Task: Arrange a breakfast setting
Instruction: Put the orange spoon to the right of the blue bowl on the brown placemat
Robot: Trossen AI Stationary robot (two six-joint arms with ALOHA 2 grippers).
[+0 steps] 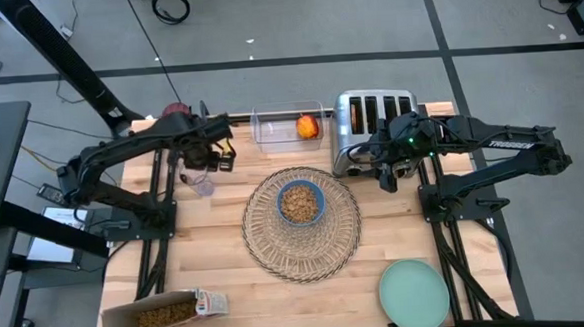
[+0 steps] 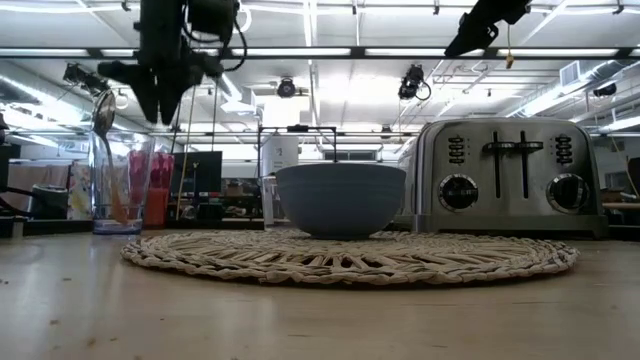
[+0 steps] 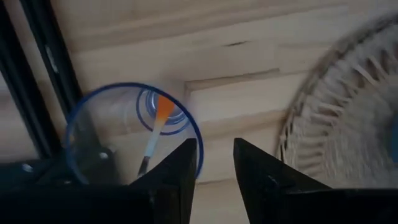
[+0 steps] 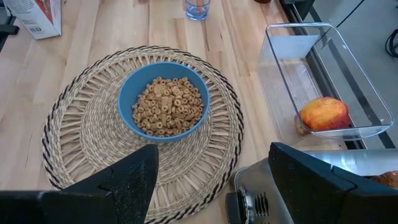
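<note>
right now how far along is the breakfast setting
Done: the blue bowl of cereal sits on the wicker placemat. In hand: the left gripper, jaws slightly apart and empty, hangs over the clear glass holding the orange-handled spoon. Left: the spoon, the green plate at the table's near edge, the fruit in its clear tray. The right gripper waits open over the toaster.

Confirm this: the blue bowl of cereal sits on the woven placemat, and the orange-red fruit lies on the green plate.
Not quite. The blue bowl of cereal does sit on the woven placemat, but the orange-red fruit lies in the clear container beside the toaster, as the high view shows. The green plate holds nothing.
</note>
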